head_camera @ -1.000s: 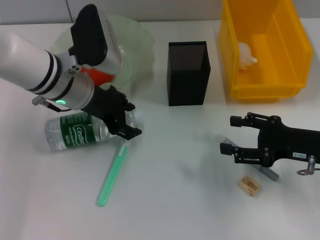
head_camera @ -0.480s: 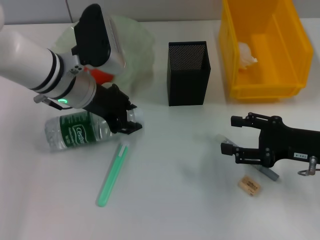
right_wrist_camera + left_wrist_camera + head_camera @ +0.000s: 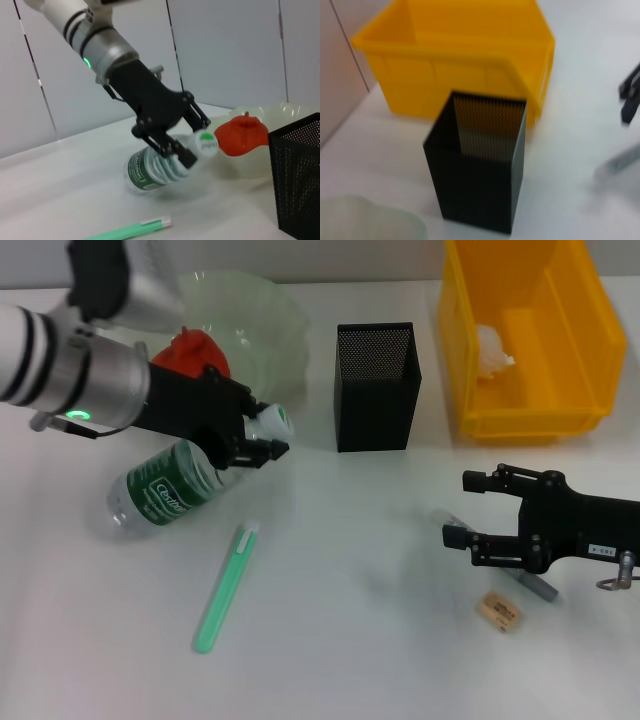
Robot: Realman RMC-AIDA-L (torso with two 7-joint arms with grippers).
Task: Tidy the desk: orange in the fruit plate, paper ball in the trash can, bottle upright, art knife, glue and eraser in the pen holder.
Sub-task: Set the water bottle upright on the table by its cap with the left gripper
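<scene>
My left gripper (image 3: 256,438) is shut on the neck of the bottle (image 3: 168,490), which tilts cap-end up with its base low by the table. The right wrist view shows that left gripper (image 3: 189,139) on the bottle (image 3: 152,170). The orange (image 3: 196,352) lies in the fruit plate (image 3: 262,312). The paper ball (image 3: 492,350) sits in the trash can (image 3: 560,410). My right gripper (image 3: 458,510) hovers open over a grey pen-shaped item (image 3: 541,587), with the eraser (image 3: 499,611) beside it. A green pen-shaped item (image 3: 225,588) lies on the table; which is the art knife or the glue I cannot tell.
The pen holder (image 3: 375,390) stands between the fruit plate and the trash can, and close ahead as the pen holder (image 3: 480,175) in the left wrist view. The trash can (image 3: 445,65) is behind it there. A wall runs along the table's far edge.
My left gripper has lifted the bottle's cap end, turning it from lying flat to tilted. The left arm rose, showing more of the orange. The right arm has not moved.
</scene>
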